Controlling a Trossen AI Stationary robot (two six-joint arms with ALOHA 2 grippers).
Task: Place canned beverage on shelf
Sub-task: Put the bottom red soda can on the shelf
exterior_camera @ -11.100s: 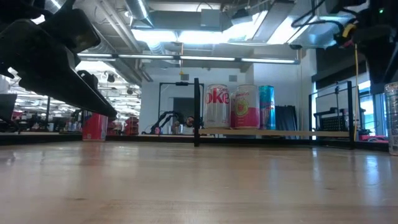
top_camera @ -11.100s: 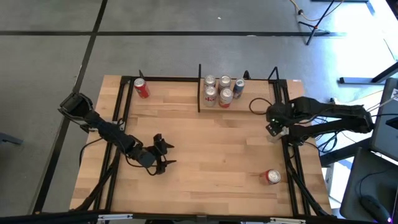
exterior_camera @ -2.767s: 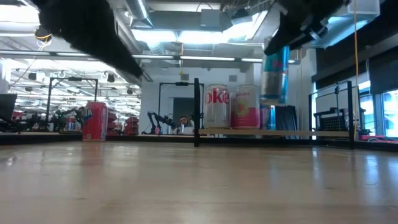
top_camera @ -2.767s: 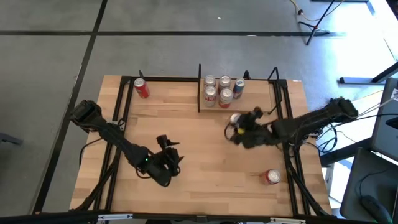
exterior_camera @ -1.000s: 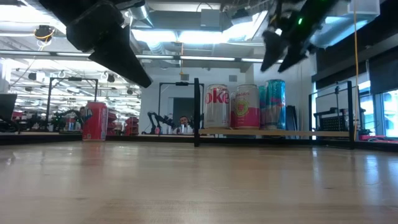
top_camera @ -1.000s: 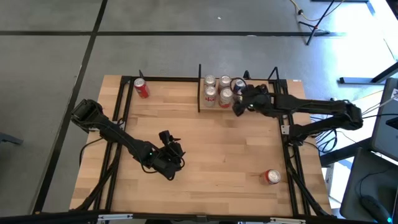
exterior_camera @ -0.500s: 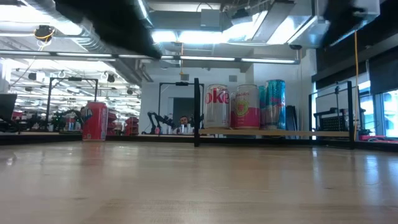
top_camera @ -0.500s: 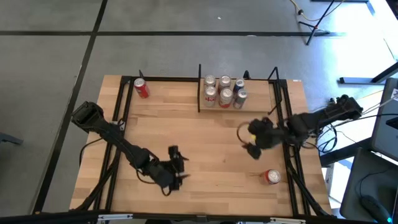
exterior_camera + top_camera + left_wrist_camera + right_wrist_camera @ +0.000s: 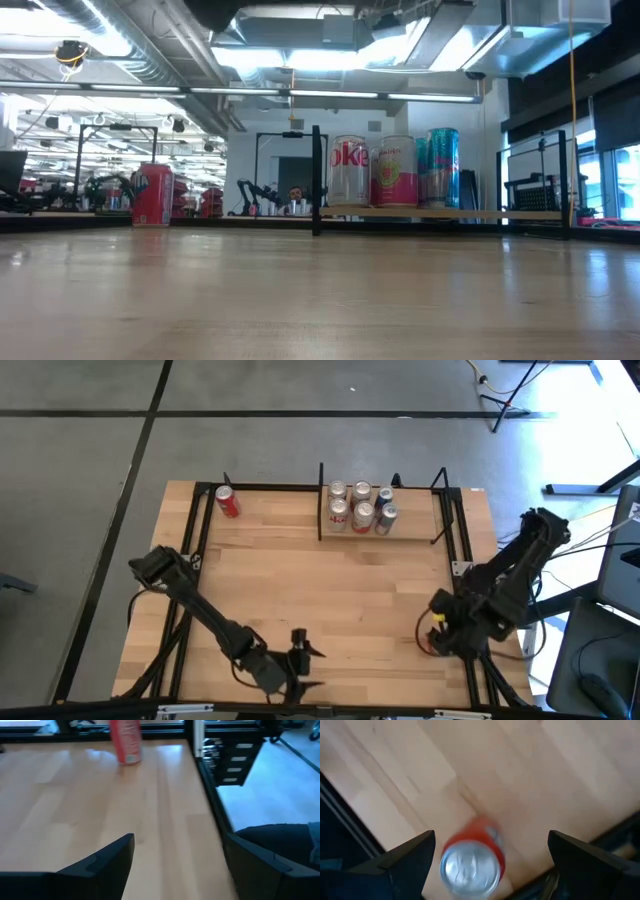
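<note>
Right gripper [image 9: 490, 865] spread wide above an upright red can [image 9: 473, 860] near the table's edge; left gripper [image 9: 177, 857] also wide open; six cans stand on the shelf [image 9: 410, 528].

left arm: stretched toward the table's near edge
left gripper [image 9: 303, 660]: fingers spread
right arm: folded at the right edge
right gripper [image 9: 437, 628]: pointing down, fingers wide apart

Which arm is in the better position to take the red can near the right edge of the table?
The right. The right gripper hangs open directly above the red can, its fingers on either side. The left gripper is open too, but sits at the table's near edge, well away from that can.
</note>
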